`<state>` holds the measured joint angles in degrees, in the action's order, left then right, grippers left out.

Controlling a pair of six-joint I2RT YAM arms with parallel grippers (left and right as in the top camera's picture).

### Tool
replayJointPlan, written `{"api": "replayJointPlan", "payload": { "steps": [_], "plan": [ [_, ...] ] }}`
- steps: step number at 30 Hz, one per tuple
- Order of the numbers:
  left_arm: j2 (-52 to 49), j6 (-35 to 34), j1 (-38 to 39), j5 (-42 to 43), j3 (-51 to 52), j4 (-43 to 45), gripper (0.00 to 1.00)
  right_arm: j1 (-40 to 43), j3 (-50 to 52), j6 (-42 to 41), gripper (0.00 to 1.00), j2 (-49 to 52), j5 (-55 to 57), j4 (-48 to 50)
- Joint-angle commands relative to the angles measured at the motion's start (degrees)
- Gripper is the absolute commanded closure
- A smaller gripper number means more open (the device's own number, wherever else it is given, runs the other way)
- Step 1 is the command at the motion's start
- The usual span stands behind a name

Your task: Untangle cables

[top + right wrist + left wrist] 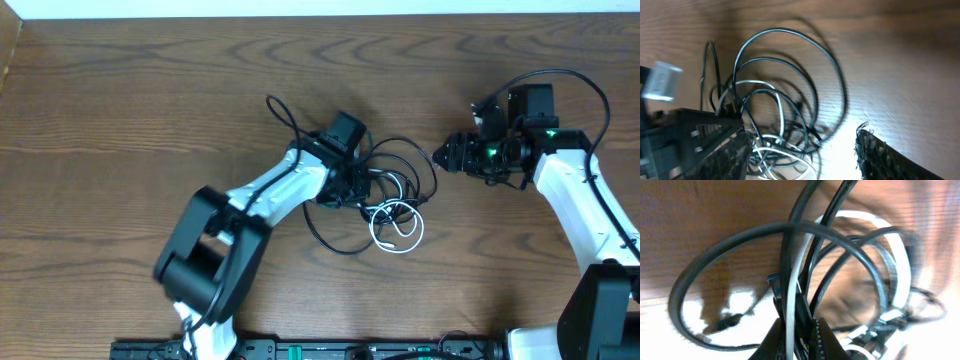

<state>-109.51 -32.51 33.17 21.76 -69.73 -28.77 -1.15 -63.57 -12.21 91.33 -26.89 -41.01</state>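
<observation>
Pinched together at the bottom of our left wrist view, the left gripper point(799, 337) has its dark fingers point(771, 342) clamped on the white cable point(792, 287), and a black strand is squeezed in beside it. Above the closed jaws, the black cables point(740, 237) fan out in broad loops. They cross one another and the white cable over the brown wooden table point(700, 210). Part of this view is blurred, so we cannot follow each strand to its end.

From overhead, we see the cables heaped in one knot near the middle of the table, between the two arms. The left gripper is sunk into the knot's left side. The white cable curls in small rings at the edge of the heap nearest the robot, on the right. One black strand bows out from the heap on the side nearest the robot.

Just off the knot's right edge hangs the right gripper point(447, 157), close to the outermost black loop; we cannot tell whether it touches. Its own wrist view shows the jaws spread wide with nothing gripped between them. Beyond them, black loops and a thin white strand lie piled on the table.
</observation>
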Motion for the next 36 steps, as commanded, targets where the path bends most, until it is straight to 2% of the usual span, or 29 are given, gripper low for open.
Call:
{"api": "replayJointPlan", "payload": {
  "steps": [1,7,11,19,25,31,36],
  "plan": [
    [12.2,9.9,-0.5,-0.1,-0.8,0.0,0.93,-1.5,0.1,4.3,0.37,-1.0,-6.9,2.0],
    [23.8,11.1,-0.5,-0.2,-0.8,-0.3,0.93,-1.9,-0.2,8.1,0.40,-1.6,-18.6,6.9],
    [27.2,11.1,-0.5,0.1,-0.8,-1.3,0.93,-1.9,-0.2,8.1,0.40,-4.3,-20.5,8.3],
    [27.4,10.5,-2.7,4.0,-0.8,-2.0,0.93,-2.0,-0.2,8.2,0.35,-12.3,-20.2,8.3],
    [27.4,8.0,-5.5,7.8,-0.8,-1.6,0.92,-3.0,-0.2,8.0,0.34,-12.3,-20.2,7.4],
    [27.4,6.7,-5.9,8.3,-0.8,-1.5,0.93,-9.2,-0.2,9.8,0.32,-11.5,-20.0,7.8],
    [27.4,6.0,-5.9,8.3,-0.8,-1.3,0.93,-14.5,-0.1,11.6,0.30,-11.3,-15.6,7.2]
  ]
}}
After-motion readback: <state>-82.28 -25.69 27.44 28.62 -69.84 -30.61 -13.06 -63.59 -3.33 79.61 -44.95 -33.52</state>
